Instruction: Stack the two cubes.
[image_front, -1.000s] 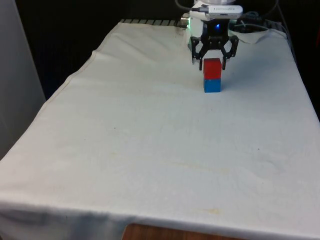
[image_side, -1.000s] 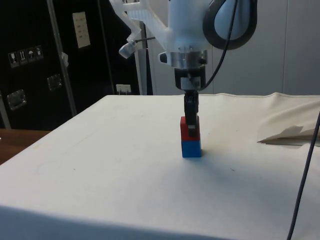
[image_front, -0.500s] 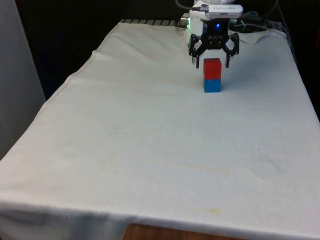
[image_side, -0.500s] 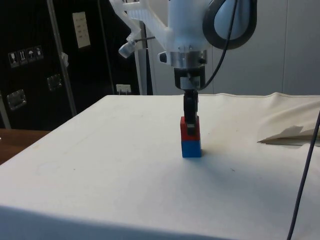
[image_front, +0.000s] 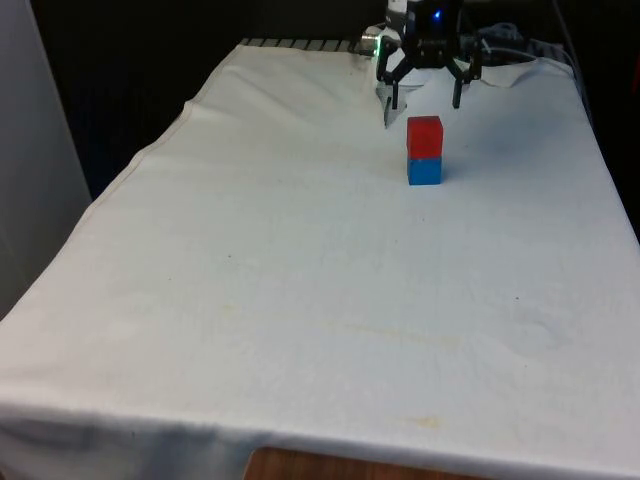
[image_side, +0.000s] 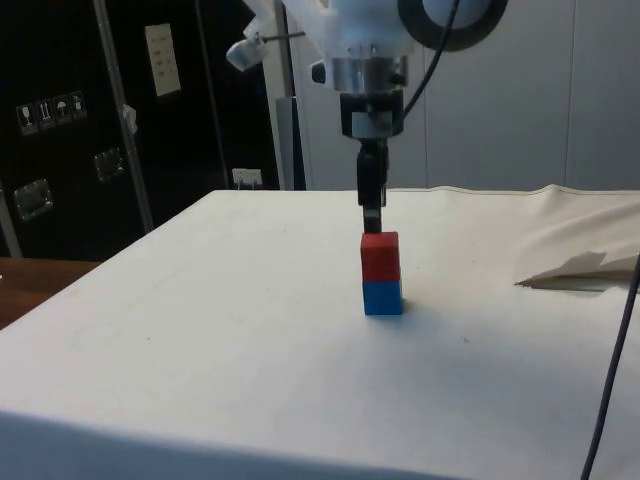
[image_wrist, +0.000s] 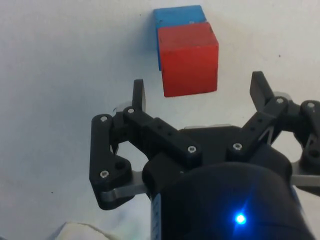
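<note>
White cloth covers the desk (image_front: 300, 300), dark cabinets behind in side view. Red cube (image_front: 424, 136) sits on blue cube (image_front: 424, 171), faces approx. flush, at the desk's far end. Tool (image_front: 427, 98) hangs above the stack w/ fingers spread, gripping nothing, clear of the red cube. I judge both cubes rigid, light, smooth-sided; stack probably tips under any sideways nudge. If I must regrip: take red cube on two opposite vertical faces, mid-height, approach straight down, fingers (image_wrist: 138, 95) wide of the edges.
</note>
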